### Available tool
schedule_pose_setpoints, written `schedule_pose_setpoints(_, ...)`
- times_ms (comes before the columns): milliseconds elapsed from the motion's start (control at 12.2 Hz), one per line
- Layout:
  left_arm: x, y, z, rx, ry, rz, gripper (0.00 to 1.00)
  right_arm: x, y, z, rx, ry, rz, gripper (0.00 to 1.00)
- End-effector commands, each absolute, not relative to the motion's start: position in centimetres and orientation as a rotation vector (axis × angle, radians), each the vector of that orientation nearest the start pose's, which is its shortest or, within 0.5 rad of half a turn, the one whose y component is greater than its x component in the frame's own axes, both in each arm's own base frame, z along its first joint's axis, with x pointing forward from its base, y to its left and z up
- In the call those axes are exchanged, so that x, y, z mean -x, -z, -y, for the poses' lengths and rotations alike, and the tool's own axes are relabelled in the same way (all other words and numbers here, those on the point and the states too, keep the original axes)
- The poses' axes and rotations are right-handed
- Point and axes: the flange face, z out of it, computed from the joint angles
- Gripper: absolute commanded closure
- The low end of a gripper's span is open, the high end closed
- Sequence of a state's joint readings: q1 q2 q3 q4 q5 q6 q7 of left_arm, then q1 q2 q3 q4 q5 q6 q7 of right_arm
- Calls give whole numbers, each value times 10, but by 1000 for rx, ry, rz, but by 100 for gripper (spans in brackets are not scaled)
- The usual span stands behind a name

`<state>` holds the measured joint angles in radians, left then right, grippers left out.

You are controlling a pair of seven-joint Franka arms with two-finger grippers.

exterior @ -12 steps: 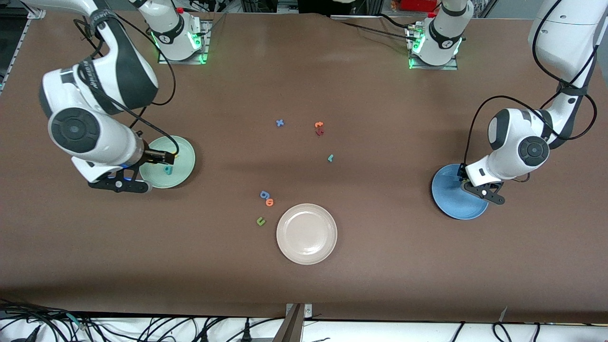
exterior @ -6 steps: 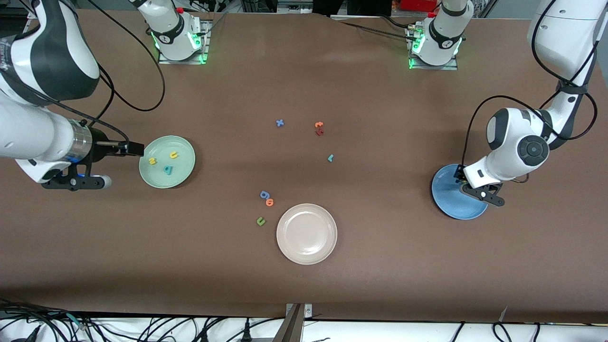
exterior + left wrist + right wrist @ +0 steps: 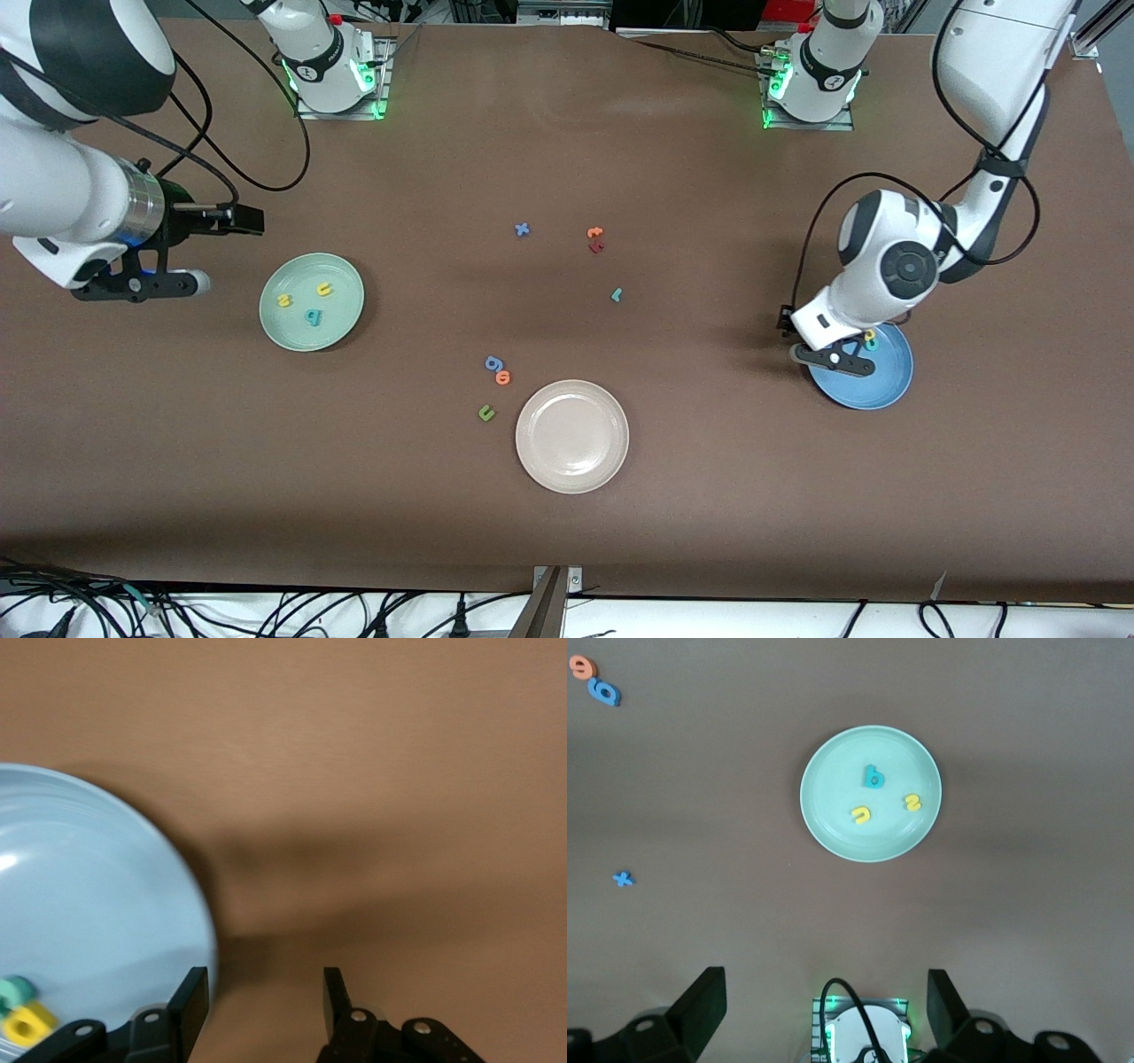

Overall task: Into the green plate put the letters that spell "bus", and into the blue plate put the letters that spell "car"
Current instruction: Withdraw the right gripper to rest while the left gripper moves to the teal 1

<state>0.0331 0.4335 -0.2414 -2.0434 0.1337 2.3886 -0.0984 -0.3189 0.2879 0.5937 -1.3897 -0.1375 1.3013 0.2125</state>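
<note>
The green plate (image 3: 341, 323) (image 3: 833, 828) holds the teal "b" (image 3: 312, 316) (image 3: 873, 776), yellow "u" (image 3: 324, 289) (image 3: 861, 815) and yellow "s" (image 3: 284, 300) (image 3: 912, 802). In the blue plate (image 3: 881, 385) (image 3: 89, 886) lie the yellow "a" (image 3: 871, 335) (image 3: 27, 1023) and teal "c" (image 3: 873, 346) (image 3: 13, 992). The thin teal "r" (image 3: 616, 294) rests on the table's middle. My left gripper (image 3: 785, 321) (image 3: 261, 979) hangs open and empty over the table at the blue plate's rim. High over bare table beside the green plate, my right gripper (image 3: 248, 217) (image 3: 826, 979) is open and empty.
A beige plate (image 3: 571, 478) sits near the front camera. Beside it lie a blue "g" (image 3: 493, 362), an orange "e" (image 3: 503, 377) and a dark green "u" (image 3: 485, 412). A blue "x" (image 3: 522, 229), an orange "t" (image 3: 594, 233) and a dark red letter (image 3: 596, 247) lie farther back.
My right arm pulled back from over the green plate and rose. My left arm shifted off the blue plate toward the table's middle, uncovering the "a" and "c" in it.
</note>
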Motion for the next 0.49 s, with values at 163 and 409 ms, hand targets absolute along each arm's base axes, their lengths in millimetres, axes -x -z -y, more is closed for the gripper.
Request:
schedule_pose_setpoints(163, -545, -248, 229, 3140, -142, -74, 29, -562, -548, -103, 3172, -483, 105, 0)
schedule_pose_setpoints(409, -525, -241, 282, 3153, -162, -121, 0, -554, -543, -83, 3147, -431, 134, 0)
